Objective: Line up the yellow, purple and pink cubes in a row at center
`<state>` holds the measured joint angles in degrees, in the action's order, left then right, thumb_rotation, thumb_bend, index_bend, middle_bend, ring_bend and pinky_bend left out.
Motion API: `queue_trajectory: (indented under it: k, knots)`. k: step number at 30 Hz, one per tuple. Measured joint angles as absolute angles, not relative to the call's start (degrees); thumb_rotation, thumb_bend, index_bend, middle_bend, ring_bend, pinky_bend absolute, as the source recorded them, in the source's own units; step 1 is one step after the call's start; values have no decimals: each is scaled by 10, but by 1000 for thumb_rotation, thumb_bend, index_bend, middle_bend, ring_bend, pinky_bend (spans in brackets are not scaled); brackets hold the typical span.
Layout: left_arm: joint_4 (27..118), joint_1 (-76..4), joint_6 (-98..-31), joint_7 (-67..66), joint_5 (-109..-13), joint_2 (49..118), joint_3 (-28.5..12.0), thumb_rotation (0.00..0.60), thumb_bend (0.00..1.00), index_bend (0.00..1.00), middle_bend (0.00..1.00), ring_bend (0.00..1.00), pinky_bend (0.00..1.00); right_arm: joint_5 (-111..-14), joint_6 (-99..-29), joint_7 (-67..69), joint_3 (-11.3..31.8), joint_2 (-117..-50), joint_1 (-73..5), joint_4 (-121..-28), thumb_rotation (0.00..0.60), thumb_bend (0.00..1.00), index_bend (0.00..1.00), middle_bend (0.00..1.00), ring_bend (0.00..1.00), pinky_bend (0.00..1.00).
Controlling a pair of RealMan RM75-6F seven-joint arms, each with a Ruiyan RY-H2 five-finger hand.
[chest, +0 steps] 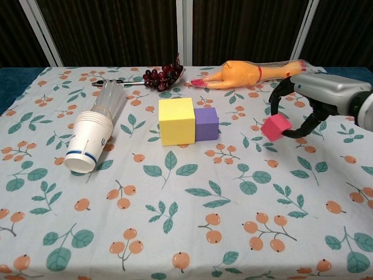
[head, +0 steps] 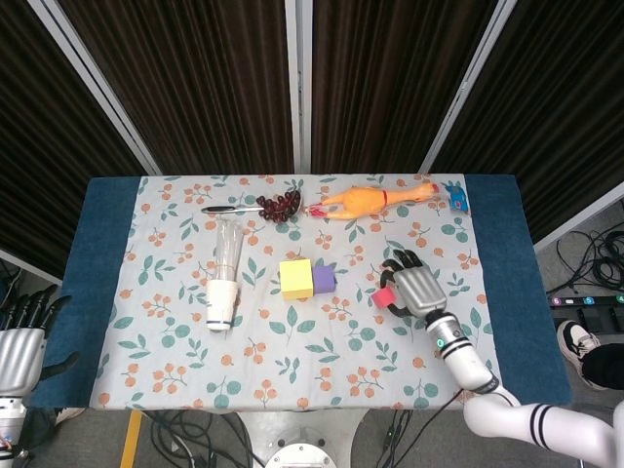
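Note:
A yellow cube (head: 295, 278) (chest: 176, 121) sits at the table's center with a smaller purple cube (head: 325, 281) (chest: 206, 123) touching its right side. My right hand (head: 413, 285) (chest: 309, 105) holds the small pink cube (head: 385, 297) (chest: 275, 127) lifted above the cloth, to the right of the purple cube with a gap between them. My left hand (head: 21, 343) hangs off the table's left edge, fingers apart, holding nothing.
A stack of paper cups (chest: 92, 138) lies on its side at the left. Dark grapes (chest: 162, 75), a pen (chest: 111, 83) and a rubber chicken (chest: 253, 72) lie along the far edge. A blue item (head: 458, 200) sits at the far right corner.

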<state>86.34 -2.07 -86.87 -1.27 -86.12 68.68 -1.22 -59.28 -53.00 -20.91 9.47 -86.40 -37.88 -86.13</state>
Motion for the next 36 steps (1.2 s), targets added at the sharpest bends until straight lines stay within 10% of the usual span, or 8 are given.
queue_trajectory:
  k: [15, 36]
  knots:
    - [844, -27, -856, 1, -857, 695, -14, 600, 189, 231, 164, 104, 98, -369, -558, -358, 171, -998, -484, -785, 600, 218, 594, 195, 0, 0]
    - [826, -29, -851, 16, -856, 703, -13, 600, 189, 231, 164, 104, 98, -313, -569, -381, 184, -1059, -523, -724, 600, 215, 524, 177, 0, 0]
